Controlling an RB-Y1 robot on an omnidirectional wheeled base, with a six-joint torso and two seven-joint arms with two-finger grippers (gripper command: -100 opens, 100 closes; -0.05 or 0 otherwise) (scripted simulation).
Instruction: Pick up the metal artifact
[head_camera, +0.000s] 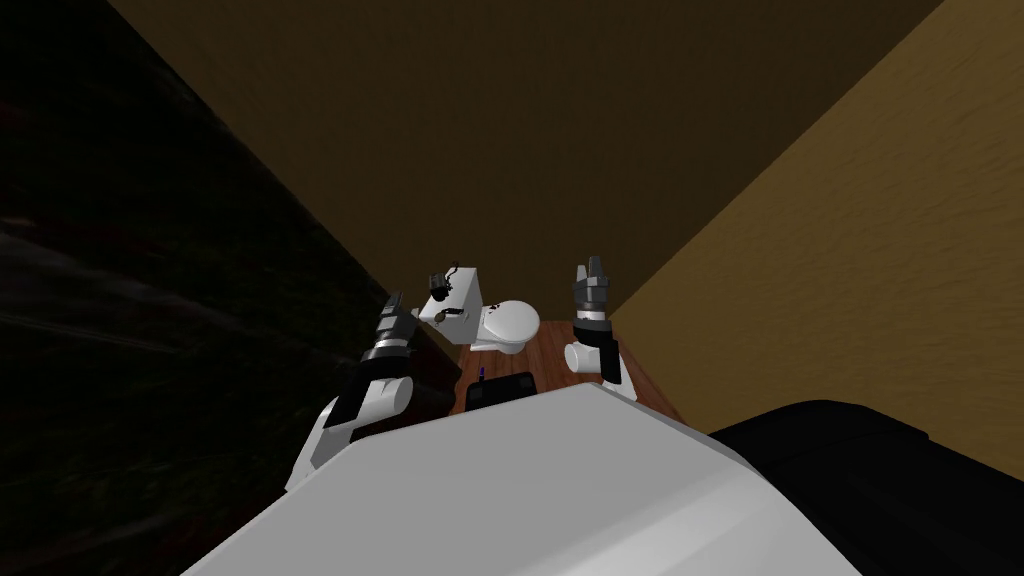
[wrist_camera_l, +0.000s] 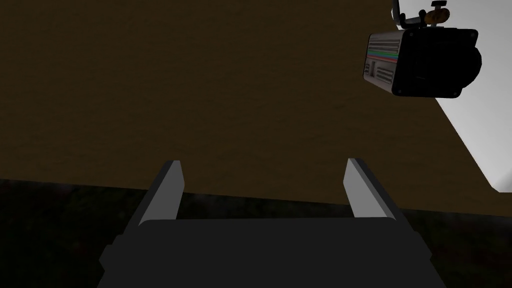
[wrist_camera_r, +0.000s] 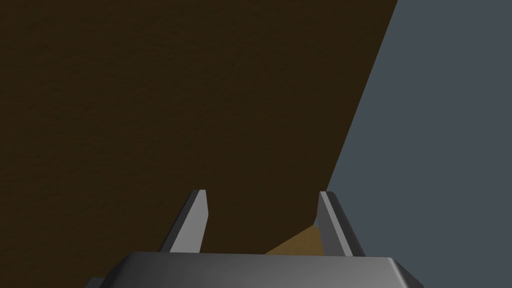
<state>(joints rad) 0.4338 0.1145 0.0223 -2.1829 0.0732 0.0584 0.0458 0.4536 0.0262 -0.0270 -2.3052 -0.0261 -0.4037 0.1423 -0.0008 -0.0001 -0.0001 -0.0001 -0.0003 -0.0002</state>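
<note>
— Where is the artifact?
— The small artifact, beside the dark boxy camera with coloured stripes on one face, sits on top of the white toilet tank (head_camera: 465, 290). It is farther off and to the right of the left gripper (wrist_camera_l: 264, 161), not touching it.
— And the jaws?
— The left jaws are spread wide and hold nothing. The right gripper (wrist_camera_r: 262, 193), to the right of the toilet bowl (head_camera: 510, 322), is also released and bare.

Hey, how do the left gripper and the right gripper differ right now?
The left gripper has its fingers spread wider than the right gripper. The left gripper is beside the toilet tank, with the black device close ahead to one side; the right gripper faces a brown wall. Both are open and hold nothing.
</note>
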